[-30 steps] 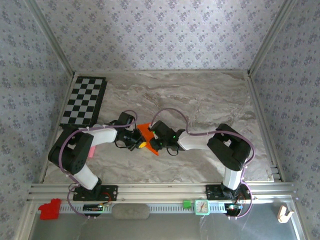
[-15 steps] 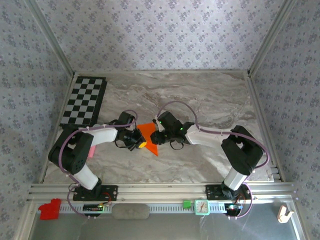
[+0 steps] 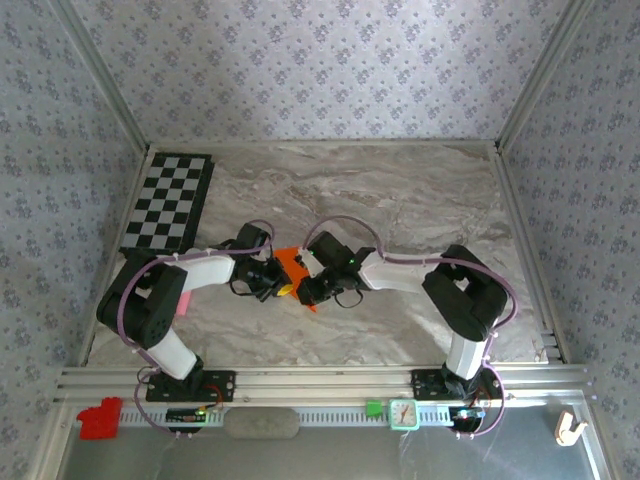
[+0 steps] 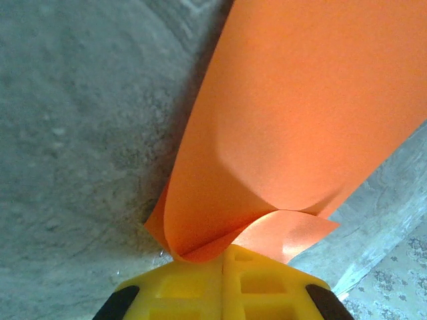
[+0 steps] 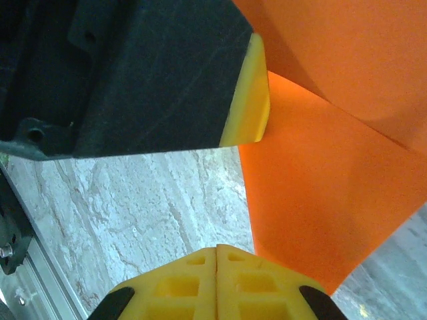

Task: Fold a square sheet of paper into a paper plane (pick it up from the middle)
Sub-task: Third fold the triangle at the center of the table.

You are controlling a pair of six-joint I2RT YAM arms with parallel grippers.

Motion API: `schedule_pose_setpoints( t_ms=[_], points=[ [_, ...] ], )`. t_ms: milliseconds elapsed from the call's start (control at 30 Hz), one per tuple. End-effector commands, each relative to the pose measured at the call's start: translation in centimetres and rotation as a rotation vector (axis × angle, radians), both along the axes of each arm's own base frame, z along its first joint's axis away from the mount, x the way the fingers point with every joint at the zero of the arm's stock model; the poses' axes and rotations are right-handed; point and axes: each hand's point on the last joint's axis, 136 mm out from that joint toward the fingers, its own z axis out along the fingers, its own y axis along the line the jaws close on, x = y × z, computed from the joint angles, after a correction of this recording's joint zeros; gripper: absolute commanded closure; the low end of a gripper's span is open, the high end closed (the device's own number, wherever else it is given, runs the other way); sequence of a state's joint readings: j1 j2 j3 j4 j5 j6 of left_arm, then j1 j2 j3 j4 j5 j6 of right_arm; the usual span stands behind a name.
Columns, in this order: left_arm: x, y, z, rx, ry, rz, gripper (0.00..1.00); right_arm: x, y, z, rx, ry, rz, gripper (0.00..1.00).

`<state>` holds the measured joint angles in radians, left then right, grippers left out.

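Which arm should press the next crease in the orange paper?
Right, probably. The left pincer pinches the orange paper at its curled edge, anchoring it; the right pincer is shut beside it, seemingly free.

White-and-black arms (image 3: pixel 200 268) — yellow pincer pads (image 4: pixel 200 293)

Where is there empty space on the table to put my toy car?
Bare table lies at the far side, from the checkerboard across to the right rail, and along the front rail. The middle is crowded: the left hand and the right hand meet at the orange paper there.
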<state>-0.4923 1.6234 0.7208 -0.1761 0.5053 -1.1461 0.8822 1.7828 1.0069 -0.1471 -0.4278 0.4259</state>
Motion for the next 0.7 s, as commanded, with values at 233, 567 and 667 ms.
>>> schedule_pose_setpoints(
  t_ms=[233, 567, 667],
  points=[
    [-3.0, 3.2, -4.1, 0.169, 0.124, 0.034, 0.93, 0.2, 0.8, -0.5, -0.029, 0.020, 0.015, 0.94],
    [-3.4, 3.4, -4.5, 0.181, 0.146, 0.038, 0.94, 0.3, 0.4, -1.9, -0.075, 0.038, 0.004, 0.94],
    [-3.6, 3.5, -4.8, 0.188, 0.156, 0.042, 0.94, 0.2, 0.2, -2.2, -0.089, 0.042, 0.004, 0.94]
  ],
)
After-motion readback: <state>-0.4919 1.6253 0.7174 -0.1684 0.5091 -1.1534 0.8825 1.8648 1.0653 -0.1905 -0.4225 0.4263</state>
